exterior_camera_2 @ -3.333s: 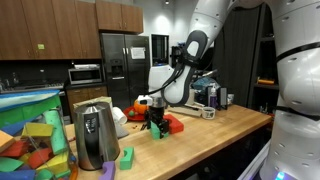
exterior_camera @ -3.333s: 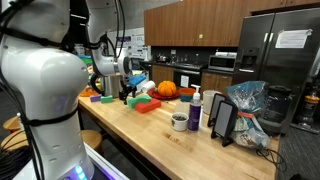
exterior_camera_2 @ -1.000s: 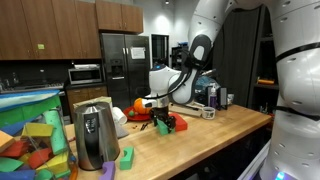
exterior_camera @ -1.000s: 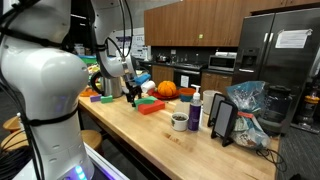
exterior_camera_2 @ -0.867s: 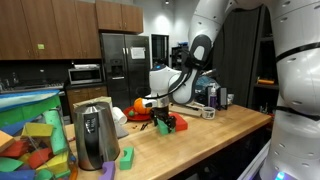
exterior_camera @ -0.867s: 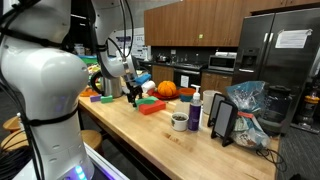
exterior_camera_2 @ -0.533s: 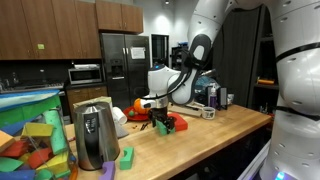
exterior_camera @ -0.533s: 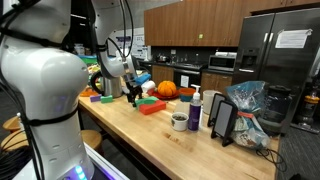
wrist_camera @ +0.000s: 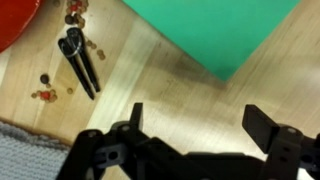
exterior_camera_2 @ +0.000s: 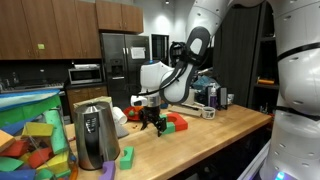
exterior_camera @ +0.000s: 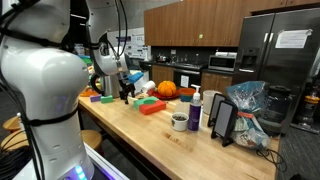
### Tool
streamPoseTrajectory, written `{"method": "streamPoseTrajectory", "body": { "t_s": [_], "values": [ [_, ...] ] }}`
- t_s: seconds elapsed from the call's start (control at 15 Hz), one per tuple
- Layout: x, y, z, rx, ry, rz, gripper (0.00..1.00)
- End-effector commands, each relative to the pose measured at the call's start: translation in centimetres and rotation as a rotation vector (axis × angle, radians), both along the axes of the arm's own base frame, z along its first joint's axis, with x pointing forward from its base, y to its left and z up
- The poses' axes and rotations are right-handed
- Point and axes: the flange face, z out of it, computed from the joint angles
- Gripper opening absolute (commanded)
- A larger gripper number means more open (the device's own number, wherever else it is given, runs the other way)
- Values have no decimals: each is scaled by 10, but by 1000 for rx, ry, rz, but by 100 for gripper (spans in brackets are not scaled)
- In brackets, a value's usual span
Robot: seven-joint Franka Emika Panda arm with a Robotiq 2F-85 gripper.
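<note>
Fingers (wrist_camera: 134, 116) of the claw (wrist_camera: 198, 128) stand wide apart in the wrist view. Only the bare wood of the light wooden bench (wrist_camera: 170, 85) shows between them, and nothing is clamped. Just beyond the tips a flat green block (wrist_camera: 215, 30) lies on the bench. One of its corners points toward the claw, and it is clear of both fingers. Off to the side of the block a slim black tongs-like thing (wrist_camera: 78, 62) rests on the wood among small reddish-brown specks. A curved red thing (wrist_camera: 15, 15) is cut off by the corner of the frame, so what it is cannot be told. A patch of grey cloth (wrist_camera: 25, 160) fills the lower corner beside the claw.

In both exterior views the white arm bends down so that the claw hangs low over the bench, pointing at its top. Near it in an exterior view sit a red rectangular block (exterior_camera: 148, 107) and a round orange pumpkin-shaped thing (exterior_camera: 166, 89). Farther along stand a small white cup (exterior_camera: 179, 121) and a purple bottle with a white pump top (exterior_camera: 195, 108). A steel kettle (exterior_camera_2: 93, 135) stands well apart from the claw at the near end of the bench in an exterior view.
</note>
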Motion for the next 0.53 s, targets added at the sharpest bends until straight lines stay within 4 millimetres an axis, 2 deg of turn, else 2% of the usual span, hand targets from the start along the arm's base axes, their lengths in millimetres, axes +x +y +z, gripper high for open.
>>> {"method": "streamPoseTrajectory", "body": {
  "t_s": [0.0,0.2,0.47],
  "values": [
    [-12,12,33,32,-27,-19,100],
    [-19,14,61,66,-67,-59,100],
    [-30,7,97,110,-125,-113,100]
  ]
}}
